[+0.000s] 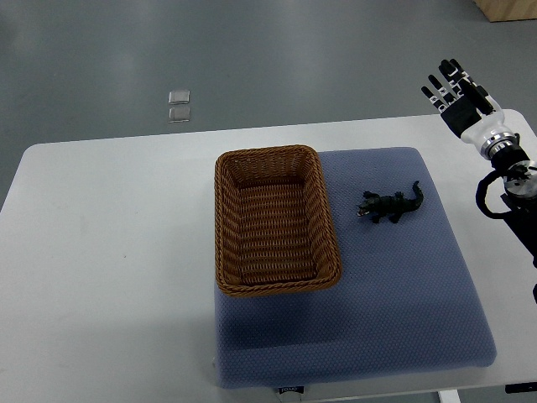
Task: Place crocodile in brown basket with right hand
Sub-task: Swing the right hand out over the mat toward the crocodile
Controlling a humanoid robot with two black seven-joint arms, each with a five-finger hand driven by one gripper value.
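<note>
Crocodile [391, 206], a dark toy, lies on the blue mat [394, 294] just to the right of the brown basket [278, 220], apart from its rim, with its tail pointing away from the basket. Farther right of the basket and beyond the mat's far corner, the right hand [460, 96] hangs with fingers spread, holding nothing. The basket sits on the mat's left part, over the white table [109, 252].

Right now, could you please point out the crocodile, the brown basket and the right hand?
crocodile [391, 205]: top view, on the middle of its body.
brown basket [226, 218]: top view, on its left wall.
right hand [459, 97]: top view, on the middle of the hand.
</note>
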